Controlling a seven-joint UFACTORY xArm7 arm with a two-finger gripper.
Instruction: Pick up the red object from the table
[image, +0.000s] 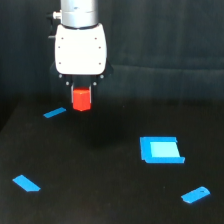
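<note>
The red object (81, 98), a small red-orange faceted block, hangs between the short dark fingers of my gripper (81, 88) in the upper left of the exterior view. The white gripper body is directly above it. The block is held clear above the black table (100, 180), with a gap under it. The jaws are shut on the block's upper part, which they partly hide.
Flat blue pieces lie on the table: a thin strip (54, 112) just left of the held block, a slab (25, 183) at front left, a large square piece (160, 149) at right, and a small one (195, 194) at front right. A dark curtain hangs behind.
</note>
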